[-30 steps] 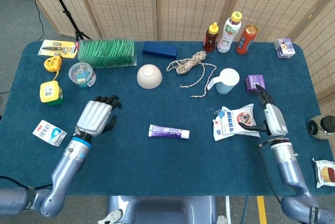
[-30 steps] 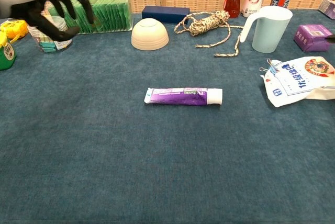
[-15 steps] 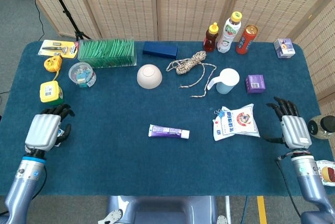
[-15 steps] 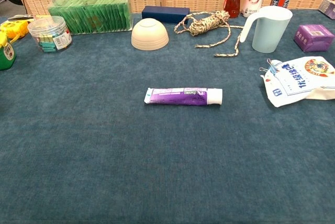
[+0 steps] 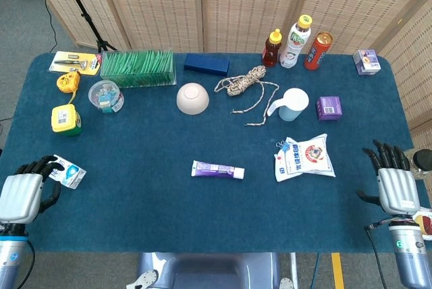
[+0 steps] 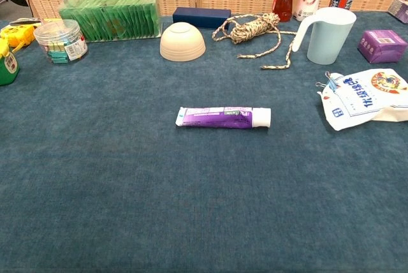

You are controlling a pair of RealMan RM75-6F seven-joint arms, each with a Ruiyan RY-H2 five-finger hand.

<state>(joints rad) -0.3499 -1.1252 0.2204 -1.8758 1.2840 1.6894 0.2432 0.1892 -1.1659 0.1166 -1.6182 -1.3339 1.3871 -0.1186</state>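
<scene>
A small white packet lies at the counter's left edge, just beside the left robot hand, which holds nothing, fingers curled loosely. The right robot hand hovers empty, fingers spread, near a white bag.

I can make out blue Chinese characters on the white pouch, though too small to read reliably. Print on the toothpaste tube and bottles is illegible to me.
</scene>
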